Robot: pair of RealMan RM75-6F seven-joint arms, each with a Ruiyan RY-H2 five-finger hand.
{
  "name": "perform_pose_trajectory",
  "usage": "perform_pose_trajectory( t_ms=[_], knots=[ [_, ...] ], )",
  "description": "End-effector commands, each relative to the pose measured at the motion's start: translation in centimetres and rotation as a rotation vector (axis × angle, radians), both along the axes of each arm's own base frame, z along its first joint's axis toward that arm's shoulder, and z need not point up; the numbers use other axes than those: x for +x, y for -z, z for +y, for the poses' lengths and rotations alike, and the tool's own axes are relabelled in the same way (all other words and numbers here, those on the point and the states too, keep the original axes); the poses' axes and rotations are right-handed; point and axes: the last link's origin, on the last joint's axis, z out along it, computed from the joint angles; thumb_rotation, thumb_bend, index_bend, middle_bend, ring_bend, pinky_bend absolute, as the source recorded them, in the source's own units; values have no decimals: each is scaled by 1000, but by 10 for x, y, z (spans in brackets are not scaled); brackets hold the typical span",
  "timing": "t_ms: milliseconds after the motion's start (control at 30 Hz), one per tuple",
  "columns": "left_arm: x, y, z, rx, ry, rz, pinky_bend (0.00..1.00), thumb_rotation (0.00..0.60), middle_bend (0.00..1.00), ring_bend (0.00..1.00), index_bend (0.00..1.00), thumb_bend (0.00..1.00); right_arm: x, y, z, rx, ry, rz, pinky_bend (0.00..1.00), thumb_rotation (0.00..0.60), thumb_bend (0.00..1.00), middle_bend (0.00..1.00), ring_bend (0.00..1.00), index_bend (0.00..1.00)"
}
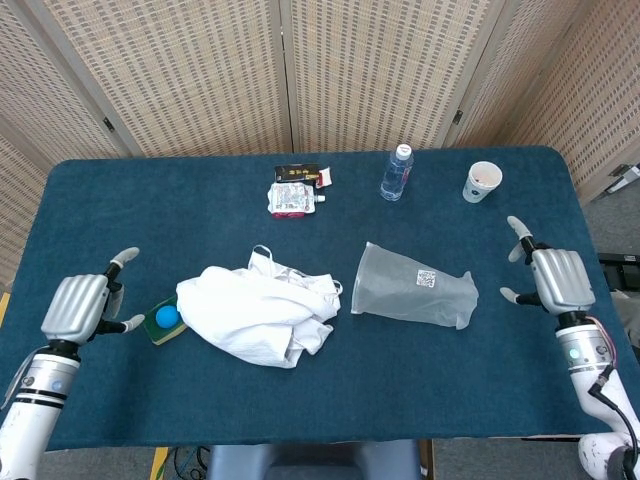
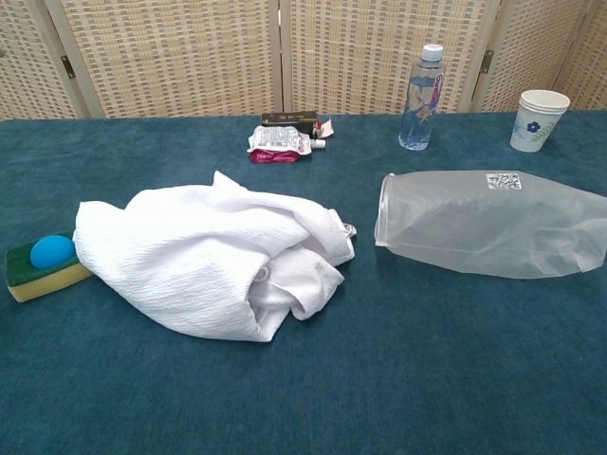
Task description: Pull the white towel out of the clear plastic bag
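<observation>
— What is seen at the left edge of the table (image 1: 120, 190)?
— The left hand (image 1: 82, 305) is held over the table with fingers spread and nothing in it. Just beside it a sponge (image 2: 43, 266) is lain, with a blue ball (image 2: 52, 250) set on top; its right end is covered by the white towel (image 2: 213, 254).

— And the towel?
— It is heaped in a crumpled pile left of centre, fully outside the clear plastic bag (image 2: 484, 222), which is laid flat, mouth towards the towel, with nothing seen inside.

— Farther back?
— A pouch (image 1: 292, 198) and a dark box (image 1: 297, 172) are grouped; their print cannot be read. A water bottle (image 2: 421, 98) and a paper cup (image 2: 538, 120) are stood upright; the cup's contents cannot be made out.

— The right side?
— The right hand (image 1: 558, 279) is held apart from the bag, fingers spread, nothing gripped. Both hands are out of the chest view.
</observation>
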Motion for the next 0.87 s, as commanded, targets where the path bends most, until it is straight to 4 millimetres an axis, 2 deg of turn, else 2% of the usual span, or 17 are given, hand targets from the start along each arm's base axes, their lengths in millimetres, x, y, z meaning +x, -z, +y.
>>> perform_pose_trajectory(
  t_ms=[33, 100, 267, 400, 533, 667, 867],
  knots=[
    [-12, -21, -6, 37, -30, 46, 824, 600, 521, 561, 129, 0, 1, -7, 9, -7, -9, 25, 659, 600, 0, 431, 437, 57],
    [-18, -29, -11, 49, -51, 65, 738, 600, 449, 491, 131, 0, 0, -11, 15, -10, -10, 28, 659, 600, 0, 431, 436, 78],
    [-40, -41, -33, 46, -121, 76, 654, 600, 385, 435, 82, 48, -6, -21, 37, -11, 3, 44, 659, 600, 0, 431, 436, 102],
    [-57, -51, -55, 64, -150, 107, 630, 600, 371, 424, 66, 60, -13, -27, 55, -5, 25, 65, 659, 600, 0, 431, 436, 110],
    [-72, -52, -71, 75, -189, 83, 628, 600, 369, 423, 68, 60, -18, -31, 69, -5, 42, 70, 659, 600, 0, 431, 436, 110],
    [-77, -51, -72, 79, -173, 112, 627, 600, 369, 423, 73, 60, -19, -33, 72, -16, 46, 61, 659, 600, 0, 431, 436, 110],
    [-73, -46, -71, 91, -163, 89, 627, 600, 368, 423, 78, 60, -18, -32, 63, -12, 38, 51, 659, 600, 0, 431, 436, 110]
  ],
)
